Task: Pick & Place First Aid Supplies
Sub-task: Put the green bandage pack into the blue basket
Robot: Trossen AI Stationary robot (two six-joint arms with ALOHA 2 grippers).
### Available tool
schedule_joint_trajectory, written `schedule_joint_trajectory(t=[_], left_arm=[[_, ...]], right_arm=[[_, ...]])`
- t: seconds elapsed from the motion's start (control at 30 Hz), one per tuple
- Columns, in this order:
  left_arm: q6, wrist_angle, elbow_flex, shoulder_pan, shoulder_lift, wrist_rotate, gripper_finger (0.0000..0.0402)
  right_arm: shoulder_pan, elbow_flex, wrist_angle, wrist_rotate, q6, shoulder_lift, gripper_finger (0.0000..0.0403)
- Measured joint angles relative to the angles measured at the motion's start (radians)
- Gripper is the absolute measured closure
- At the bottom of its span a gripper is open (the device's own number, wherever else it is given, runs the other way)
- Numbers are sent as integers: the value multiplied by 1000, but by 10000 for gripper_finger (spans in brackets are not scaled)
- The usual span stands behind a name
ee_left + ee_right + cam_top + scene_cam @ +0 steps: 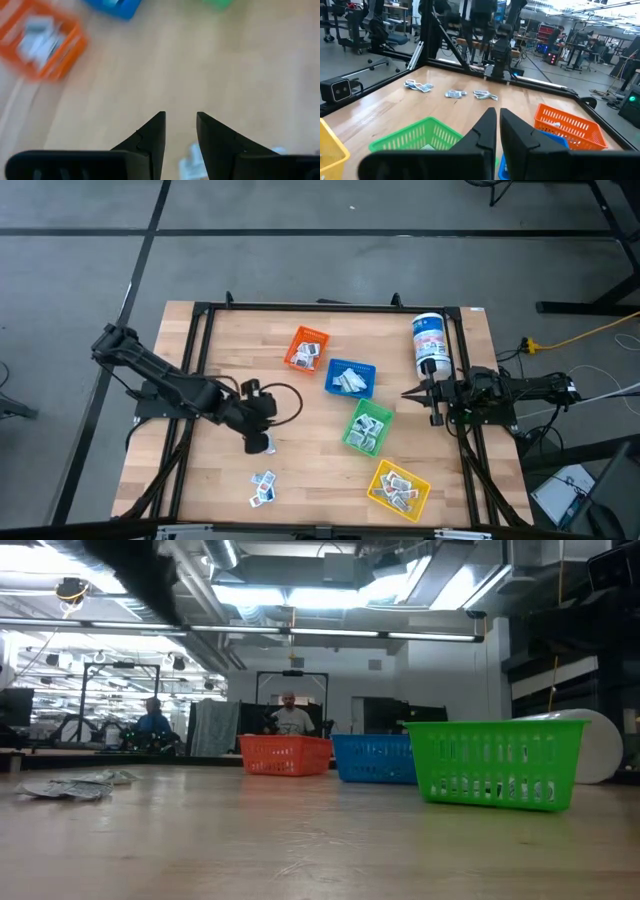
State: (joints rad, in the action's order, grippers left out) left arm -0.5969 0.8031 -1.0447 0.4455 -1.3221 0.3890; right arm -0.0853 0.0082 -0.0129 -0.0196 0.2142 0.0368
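The canister (pixel 431 343) shows a blue label, its writing unreadable.

Robotics lab, open industrial ceiling with strip lights (pixel 300 595), black-framed test rigs (pixel 470 35), people at workstations (pixel 291 718)

Tabletop (pixel 310 450): pale wood planks, black frame round edge. Bins w/ lattice walls: orange bin (pixel 306 348), blue bin (pixel 350 378), green bin (pixel 368 426), yellow bin (pixel 398 487). Loose packets (pixel 262 487): white w/ blue + grey print; same white in the bins. Canister (pixel 430 343): white, blue label. Both arms dark/black. Floor grey, black lines.
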Motion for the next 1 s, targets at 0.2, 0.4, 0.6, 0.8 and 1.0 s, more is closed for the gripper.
schedule_joint_trajectory(t=[0.2,0.4,0.6,0.8,1.0], left_arm=[[-205,158,0,-40,-70,24,297],[-387,219,0,-124,-160,-88,297],[-387,218,0,-206,-253,-163,297],[-344,222,0,-256,-332,-178,297],[-332,265,0,-267,-359,-182,297]], right_arm=[[0,0,0,0,0,0,377],[0,0,0,0,0,0,377],[0,1,0,0,0,0,377],[0,1,0,0,0,0,377],[0,1,0,0,0,0,377]])
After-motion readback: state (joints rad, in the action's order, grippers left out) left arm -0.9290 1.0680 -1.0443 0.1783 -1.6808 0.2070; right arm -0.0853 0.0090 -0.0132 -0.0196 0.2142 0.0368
